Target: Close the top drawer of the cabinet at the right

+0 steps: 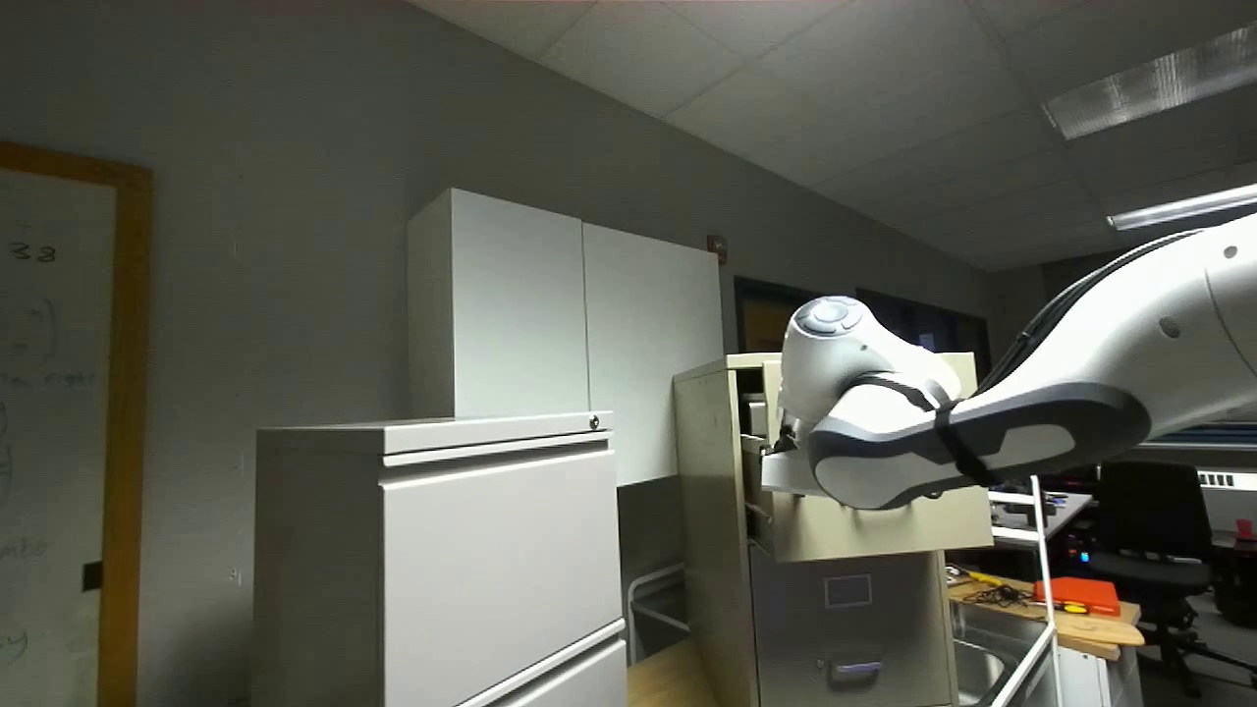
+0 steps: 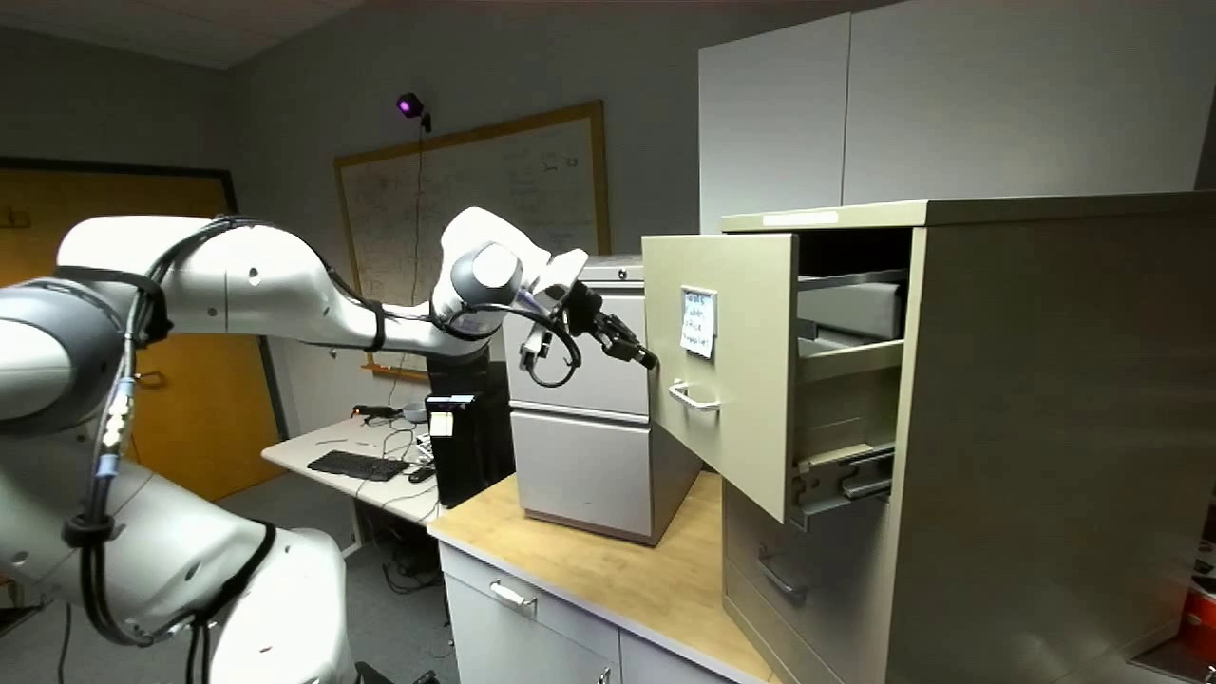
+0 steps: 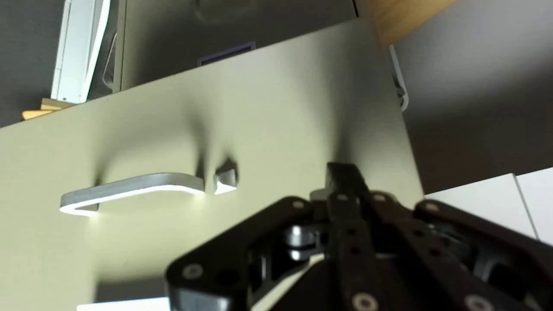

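Observation:
The top drawer stands pulled out of the cabinet in both exterior views (image 1: 884, 530) (image 2: 746, 437). The cabinet is a beige metal filing cabinet (image 1: 709, 511) (image 2: 1045, 427). The drawer's beige front (image 3: 276, 116) fills much of the wrist view, with its silver handle (image 3: 129, 192) and a small square lock (image 3: 225, 180) at left. My gripper (image 3: 345, 172) (image 2: 649, 359) is shut and empty. Its fingertips point at the drawer front near one side edge, beside the handle. They touch it or are very close; I cannot tell which. In an exterior view the arm mostly hides the gripper.
A pale grey lateral cabinet (image 1: 501, 579) (image 2: 581, 465) stands beside the beige cabinet on a wooden counter (image 2: 589, 570). White wall cupboards (image 1: 520, 304) (image 2: 774, 123) hang behind. A lower drawer with a silver handle (image 1: 854, 671) is shut beneath the top drawer.

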`<state>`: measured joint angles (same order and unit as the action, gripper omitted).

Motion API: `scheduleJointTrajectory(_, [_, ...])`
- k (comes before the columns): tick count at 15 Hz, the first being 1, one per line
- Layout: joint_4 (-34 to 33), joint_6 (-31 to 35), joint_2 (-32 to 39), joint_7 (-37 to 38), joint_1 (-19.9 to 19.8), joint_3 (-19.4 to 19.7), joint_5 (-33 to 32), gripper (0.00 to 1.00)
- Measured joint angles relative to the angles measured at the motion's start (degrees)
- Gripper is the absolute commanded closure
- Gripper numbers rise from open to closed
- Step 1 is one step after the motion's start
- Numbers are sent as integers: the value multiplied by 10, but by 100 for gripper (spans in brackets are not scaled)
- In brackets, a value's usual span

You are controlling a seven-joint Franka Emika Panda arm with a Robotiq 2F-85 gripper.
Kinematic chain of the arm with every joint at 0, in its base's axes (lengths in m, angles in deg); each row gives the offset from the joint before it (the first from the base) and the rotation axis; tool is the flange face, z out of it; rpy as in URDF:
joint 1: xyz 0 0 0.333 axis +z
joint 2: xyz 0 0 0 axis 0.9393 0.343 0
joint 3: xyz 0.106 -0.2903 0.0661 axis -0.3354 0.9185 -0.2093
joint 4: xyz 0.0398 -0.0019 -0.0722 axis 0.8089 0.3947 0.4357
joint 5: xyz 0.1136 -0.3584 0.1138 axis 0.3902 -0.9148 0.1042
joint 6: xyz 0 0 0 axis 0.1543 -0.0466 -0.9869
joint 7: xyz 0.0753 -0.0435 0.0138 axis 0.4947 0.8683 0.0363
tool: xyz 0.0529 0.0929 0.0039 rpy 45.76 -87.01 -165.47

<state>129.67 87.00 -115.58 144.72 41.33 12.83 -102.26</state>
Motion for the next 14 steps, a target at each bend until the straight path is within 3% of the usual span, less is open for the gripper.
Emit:
scheduleJointTrajectory(3, [-2,6,14,71,-20,-28,-88,100])
scheduleJointTrajectory(7, [-18,-6,47,158,-12,-38,-205,100])
scheduleJointTrajectory(14, [-97,-124,143,238,85,6,-323,100])
